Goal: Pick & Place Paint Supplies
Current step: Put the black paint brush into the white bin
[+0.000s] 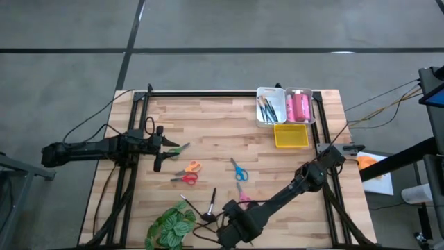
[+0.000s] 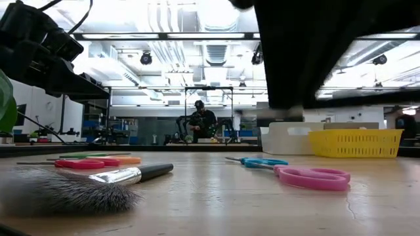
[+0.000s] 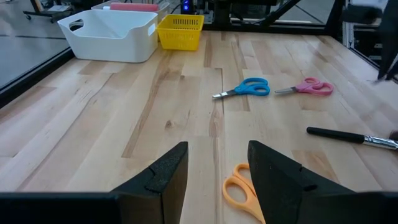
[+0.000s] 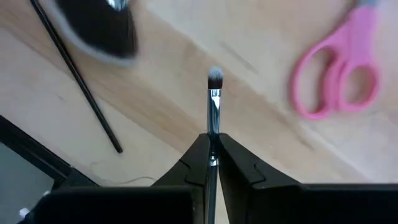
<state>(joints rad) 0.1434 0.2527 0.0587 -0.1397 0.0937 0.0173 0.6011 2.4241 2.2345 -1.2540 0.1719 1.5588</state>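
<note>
My right gripper (image 4: 212, 140) stands over the table's near edge (image 1: 225, 214), pointing down, shut on a thin brush (image 4: 213, 99) with a silver ferrule and a small tuft. A big soft brush (image 2: 79, 187) and a thin dark brush (image 1: 187, 205) lie flat beside it. Pink scissors (image 4: 339, 74), blue scissors (image 1: 239, 169), orange scissors (image 1: 192, 167) and red scissors (image 1: 186, 178) lie flat on the wood. Green scissors (image 1: 179, 148) lie by my left gripper (image 3: 217, 168), which waits open at the left (image 1: 158, 149). My right gripper pinches the thin brush between its two fingers just behind the silver ferrule (image 4: 213, 127). The fingers come from above and stand across the brush. Its tuft (image 4: 214, 76) sticks out to the side of the fingertips, and the brush looks lifted clear of the wood.
A white bin (image 1: 270, 105) holding brushes, with pink tubes (image 1: 300, 105) next to them, stands at the far right. A yellow basket (image 1: 291, 135) sits just in front of it. A green leafy plant (image 1: 170, 228) lies at the near edge. A person sits far behind the table (image 2: 202, 121).
</note>
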